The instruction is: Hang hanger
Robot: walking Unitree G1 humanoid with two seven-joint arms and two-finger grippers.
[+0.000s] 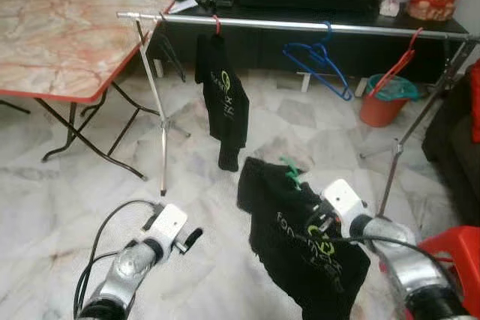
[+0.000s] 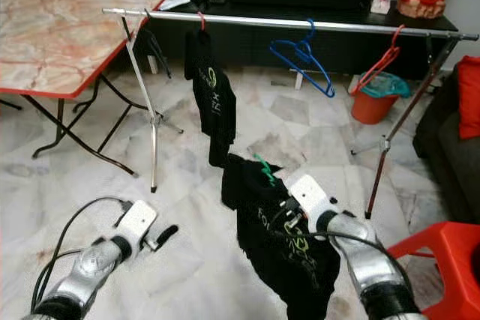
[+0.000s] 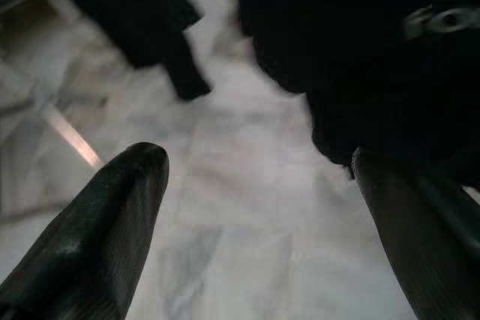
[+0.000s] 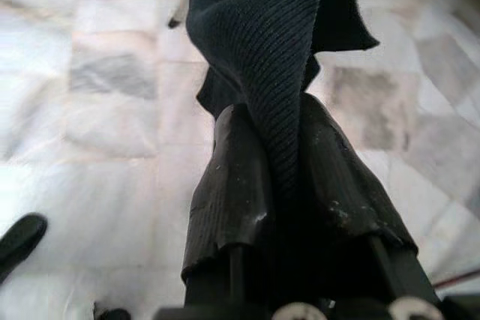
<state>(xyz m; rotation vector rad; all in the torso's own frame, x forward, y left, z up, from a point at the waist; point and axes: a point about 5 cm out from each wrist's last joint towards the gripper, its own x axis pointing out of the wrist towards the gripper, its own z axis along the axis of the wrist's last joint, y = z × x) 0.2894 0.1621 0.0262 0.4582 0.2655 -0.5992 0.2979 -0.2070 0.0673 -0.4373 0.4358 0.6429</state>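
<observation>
Our right hand (image 4: 277, 185) pinches a ribbed black fold of the shirt (image 1: 304, 241), its two fingers pressed tight around the knit. The shirt hangs limp from that grip over the marble floor (image 1: 75, 200), soft cloth with pale green print, and the thin green hanger (image 1: 291, 171) pokes out at its collar, below and in front of the rail. Our left hand (image 3: 255, 207) hovers low beside the shirt, its rounded matte black fingers spread wide with bare floor between them. Ahead, the shiny metal rail (image 1: 300, 25) runs across on thin tripod legs. On it hang another black shirt (image 1: 223, 95) on a red hook, a blue wire hanger (image 1: 321, 61) and a red hanger (image 1: 397, 65). To the left stands a marbled surface (image 1: 60, 39) edged in red.
</observation>
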